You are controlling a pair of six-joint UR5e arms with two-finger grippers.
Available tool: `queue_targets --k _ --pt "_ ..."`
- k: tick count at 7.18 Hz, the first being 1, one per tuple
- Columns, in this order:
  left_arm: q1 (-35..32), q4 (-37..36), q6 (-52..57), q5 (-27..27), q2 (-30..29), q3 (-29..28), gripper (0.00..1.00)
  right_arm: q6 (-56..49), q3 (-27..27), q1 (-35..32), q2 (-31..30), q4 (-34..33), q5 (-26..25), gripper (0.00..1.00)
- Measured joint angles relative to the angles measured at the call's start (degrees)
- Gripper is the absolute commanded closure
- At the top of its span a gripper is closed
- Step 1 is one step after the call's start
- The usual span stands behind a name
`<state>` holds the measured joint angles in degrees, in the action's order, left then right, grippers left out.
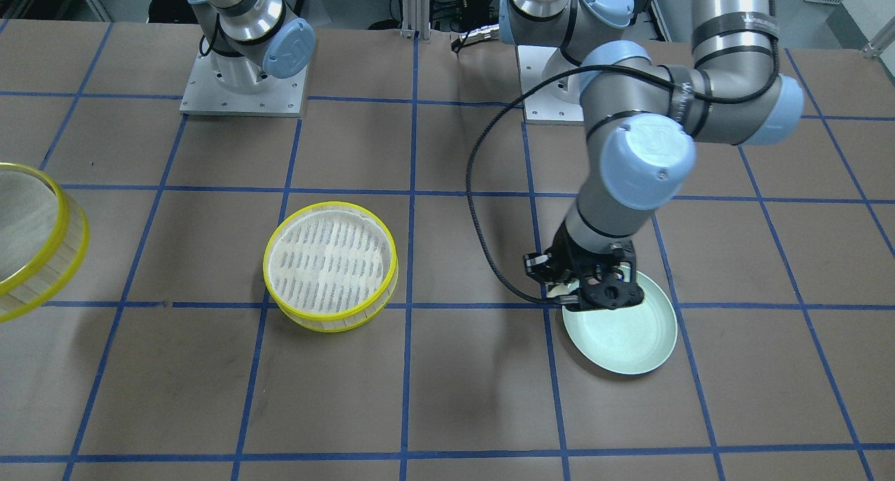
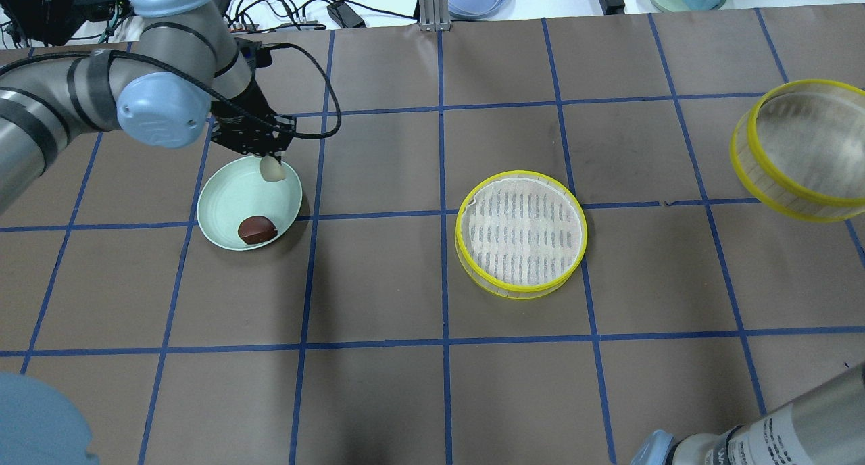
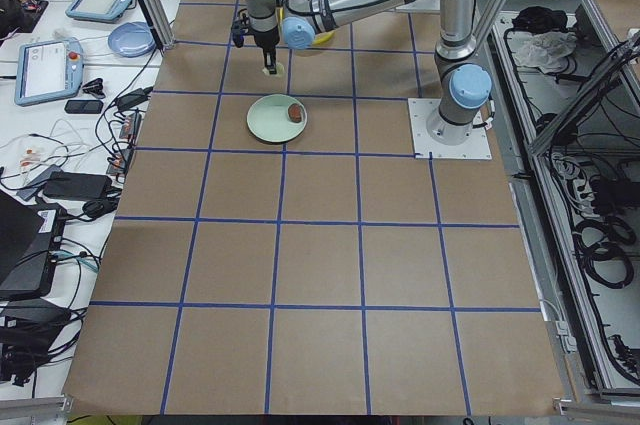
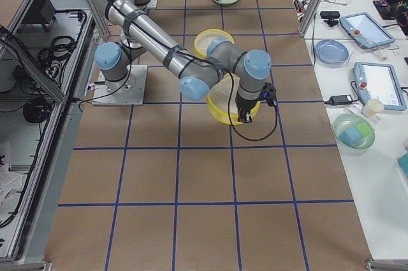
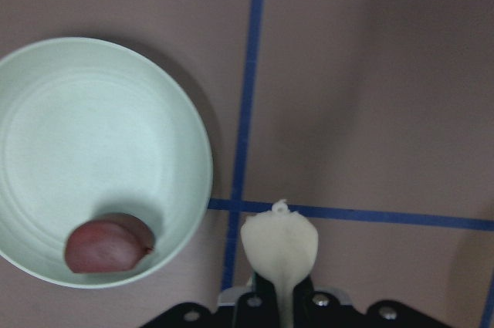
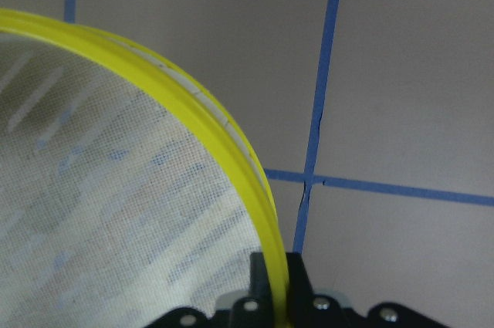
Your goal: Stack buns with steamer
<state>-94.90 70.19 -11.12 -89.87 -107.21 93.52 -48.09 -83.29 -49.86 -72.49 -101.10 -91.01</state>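
We see glossy yellow plastic rims and mesh-like white floors on the centre tray [image 2: 520, 234] and the right-edge tray [image 2: 804, 140]; cream bun [image 5: 279, 247] matt and smooth; plate [image 2: 236, 194] smooth; table [image 2: 378, 397] matt brown paper.

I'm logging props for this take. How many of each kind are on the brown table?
Buns: 1, the brown bun
Steamer trays: 1, the flat tray
Plate: 1
Total: 3

Brown table [image 2: 378, 397] is gridded with blue tape [image 2: 442, 276]. Pale green plate [image 2: 219, 205]; cream bun [image 2: 272, 170]; reddish-brown bun [image 2: 257, 230]. Centre tray [image 2: 520, 234] and right-edge tray [image 2: 797, 137] are yellow-rimmed, white-slotted.
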Motion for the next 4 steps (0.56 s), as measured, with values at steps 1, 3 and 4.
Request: queue_targets --k 1,3,4 --pt "-5.1 -0.49 -6.49 0.41 -0.15 -0.7 1.0 0.01 -0.09 0.17 -3.2 3.71 -0.02 1.0" --pt "-12.66 -5.88 -18.2 6.39 -1.51 -1.44 1.0 -0.13 -0.24 0.26 -6.21 8.29 -0.06 1.0" --pt "-15.44 -8.52 -22.48 8.38 -2.62 -1.47 1.0 -0.12 -0.27 0.28 -6.58 8.82 -0.14 1.0"
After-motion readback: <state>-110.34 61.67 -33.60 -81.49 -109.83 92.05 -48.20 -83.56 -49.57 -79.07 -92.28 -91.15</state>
